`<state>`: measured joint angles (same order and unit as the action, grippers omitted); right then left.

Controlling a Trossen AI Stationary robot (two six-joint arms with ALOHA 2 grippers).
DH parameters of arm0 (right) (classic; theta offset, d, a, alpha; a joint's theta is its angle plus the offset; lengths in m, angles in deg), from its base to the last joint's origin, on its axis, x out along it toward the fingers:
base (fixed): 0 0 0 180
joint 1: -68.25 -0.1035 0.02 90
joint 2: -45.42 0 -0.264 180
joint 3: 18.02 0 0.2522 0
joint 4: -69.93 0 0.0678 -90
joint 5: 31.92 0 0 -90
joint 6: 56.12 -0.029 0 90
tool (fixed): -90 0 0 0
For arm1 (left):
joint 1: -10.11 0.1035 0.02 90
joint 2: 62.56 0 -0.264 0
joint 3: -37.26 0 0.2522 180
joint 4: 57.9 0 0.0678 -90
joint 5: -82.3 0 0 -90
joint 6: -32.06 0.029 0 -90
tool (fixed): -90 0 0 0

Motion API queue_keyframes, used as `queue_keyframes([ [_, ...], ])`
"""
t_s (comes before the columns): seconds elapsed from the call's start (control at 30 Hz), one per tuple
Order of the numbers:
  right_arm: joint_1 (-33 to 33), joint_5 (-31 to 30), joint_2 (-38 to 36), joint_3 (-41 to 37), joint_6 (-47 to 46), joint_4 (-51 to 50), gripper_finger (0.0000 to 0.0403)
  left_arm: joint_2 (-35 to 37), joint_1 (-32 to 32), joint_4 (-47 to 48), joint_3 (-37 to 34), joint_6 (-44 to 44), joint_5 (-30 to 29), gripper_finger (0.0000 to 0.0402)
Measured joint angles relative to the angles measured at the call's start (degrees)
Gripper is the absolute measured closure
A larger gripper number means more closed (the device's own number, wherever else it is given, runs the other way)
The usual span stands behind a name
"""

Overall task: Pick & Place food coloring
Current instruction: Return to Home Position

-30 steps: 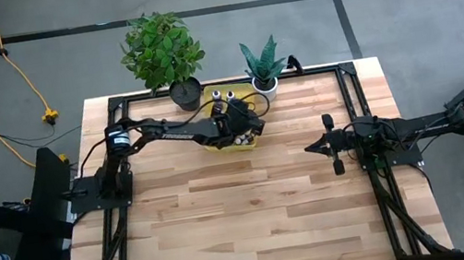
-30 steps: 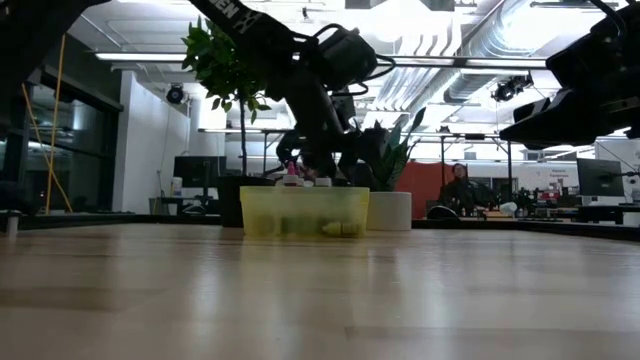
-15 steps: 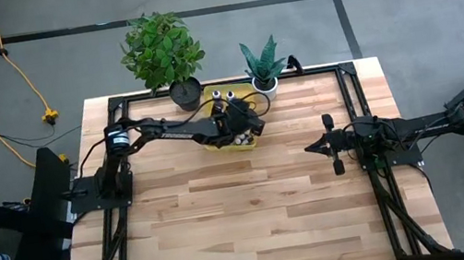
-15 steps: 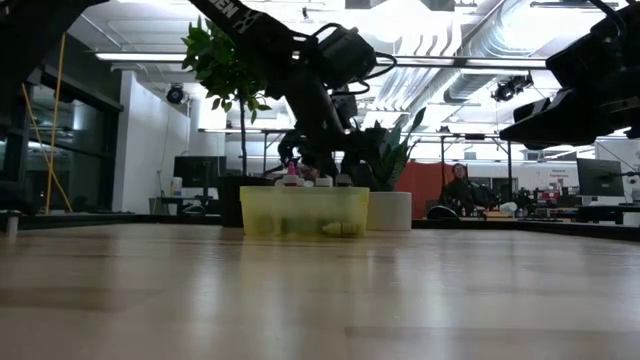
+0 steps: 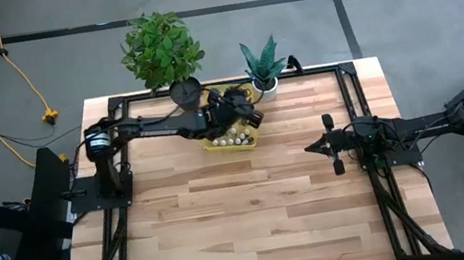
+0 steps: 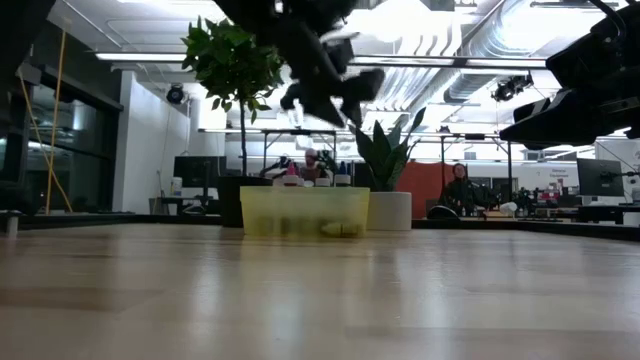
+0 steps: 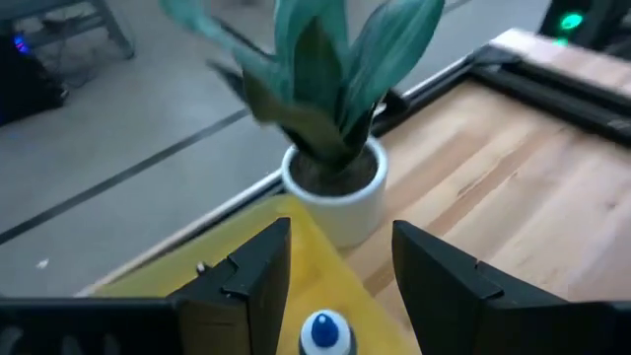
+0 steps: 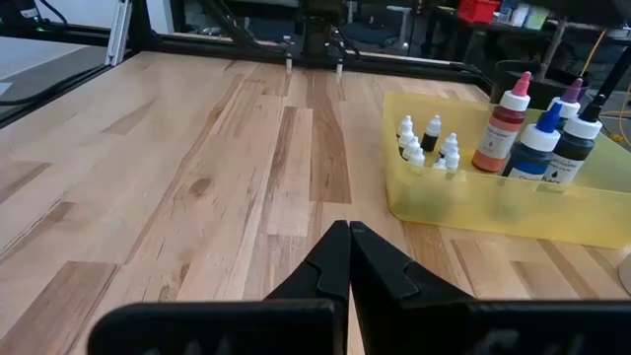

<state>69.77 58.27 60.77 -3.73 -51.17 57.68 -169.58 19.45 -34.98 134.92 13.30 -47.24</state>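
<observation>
Hanging over the far side of the translucent yellow plastic bin (image 6: 305,212), the left end effector (image 7: 340,235) has its two dark fingers partly open and holds nothing; it faces the white round pot of spiky green leaves (image 7: 335,187) standing just beyond the bin. The bin sits at the far middle of the light wooden table (image 5: 256,220). All the food coloring bottles (image 8: 426,143) visible stand inside it: tiny whitish ones on the near side, four larger bottles (image 8: 537,143) (red, blue, dark, purple-capped) upright on the far side. A blue bottle cap (image 7: 323,333) lies directly below the open fingers. The right end effector (image 5: 317,146) rests at the table's right, well apart from the bin, fingers pressed together and empty.
</observation>
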Motion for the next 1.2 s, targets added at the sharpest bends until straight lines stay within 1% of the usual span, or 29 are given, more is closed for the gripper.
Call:
queue_keyframes([
  [0.1,0.02,0.0,0.01,0.0,0.0,0.0,0.0402,3.37,-0.39,0.13,-0.02,2.15,2.93,0.0232],
  [0.17,0.02,0.0,0.02,0.0,0.0,0.0,0.0402,6.08,-0.78,-0.2,-0.45,4.49,6.06,0.0231],
  [0.27,0.0,0.0,0.02,0.0,0.02,0.0,0.0402,10.47,-2.33,-3.92,-3.3,8.85,11.27,0.0231],
  [0.4,0.01,-0.01,0.01,0.0,0.02,0.04,0.0402,17.34,-5.08,-11.19,-11.8,12.93,17.33,0.0231],
  [0.5,0.0,0.0,0.04,0.0,0.02,0.07,0.0402,22.42,-6.54,-16.11,-19.06,12.94,21.41,0.0234],
  [0.57,0.02,-0.01,0.11,0.0,0.02,0.09,0.0402,26.05,-7.37,-19.3,-23.93,13.07,23.54,0.0245],
  [0.67,0.0,-0.02,0.04,0.0,0.0,0.11,0.0402,31.4,-8.39,-22.82,-31.03,13.9,25.29,0.0282],
  [0.83,0.0,-0.02,0.04,0.0,0.02,0.11,0.0402,41.09,-8.37,-23.07,-40.49,13.57,25.72,0.0381],
  [0.87,0.01,-0.02,0.04,0.0,0.02,0.13,0.0402,43.15,-8.35,-22.96,-41.87,13.51,25.8,0.0391],
  [0.97,0.01,-0.02,0.04,0.0,0.02,0.13,0.0402,48.27,-8.36,-23.21,-44.54,14.07,26.01,0.0388],
  [1.03,0.02,-0.02,0.06,0.0,0.02,0.13,0.0402,51.45,-8.28,-23.27,-46.56,15.46,26.65,0.0394],
  [1.13,0.0,-0.02,0.05,0.0,0.01,0.13,0.0402,56.93,-8.26,-23.6,-50.58,17.09,28.63,0.0398],
  [1.2,0.0,-0.02,0.04,0.0,0.0,0.13,0.0402,60.94,-8.28,-24.87,-54.3,17.02,28.74,0.0399],
])
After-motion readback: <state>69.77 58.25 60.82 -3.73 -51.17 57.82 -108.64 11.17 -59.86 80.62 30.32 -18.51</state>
